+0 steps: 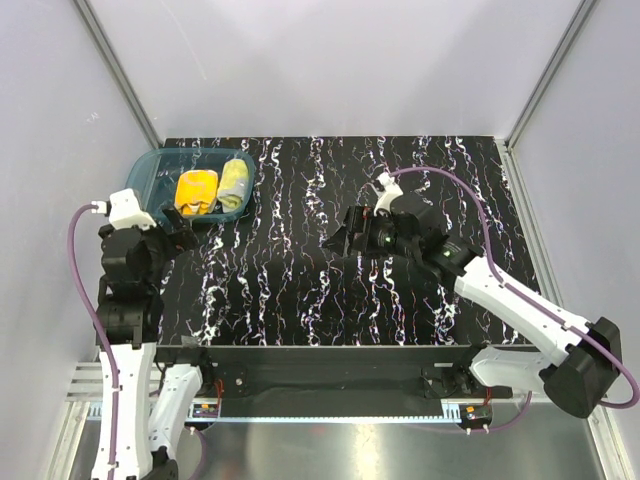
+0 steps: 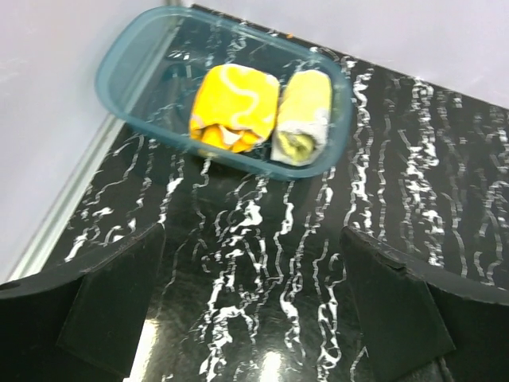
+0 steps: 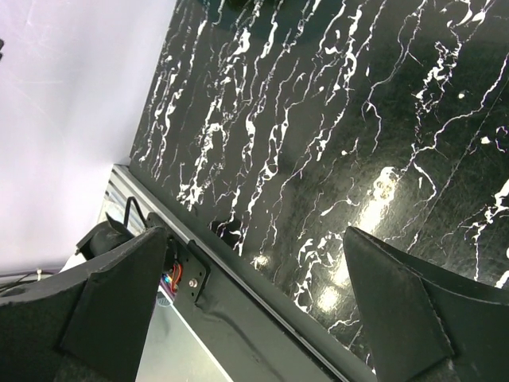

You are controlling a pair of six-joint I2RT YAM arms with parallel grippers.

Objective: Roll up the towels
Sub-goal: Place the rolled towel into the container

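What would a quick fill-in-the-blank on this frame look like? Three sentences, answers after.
1. The teal basin holds ____ rolled towels.
2. In the left wrist view, the orange towel lies to the ____ of the pale yellow towel.
3. The left gripper and the right gripper are both ____, with nothing between their fingers.

Missing words: two; left; open.

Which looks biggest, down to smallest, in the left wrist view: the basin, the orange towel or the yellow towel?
1. basin, clearly largest
2. orange towel
3. yellow towel, narrower than the orange one; both lie rolled, side by side, about equally near the camera.
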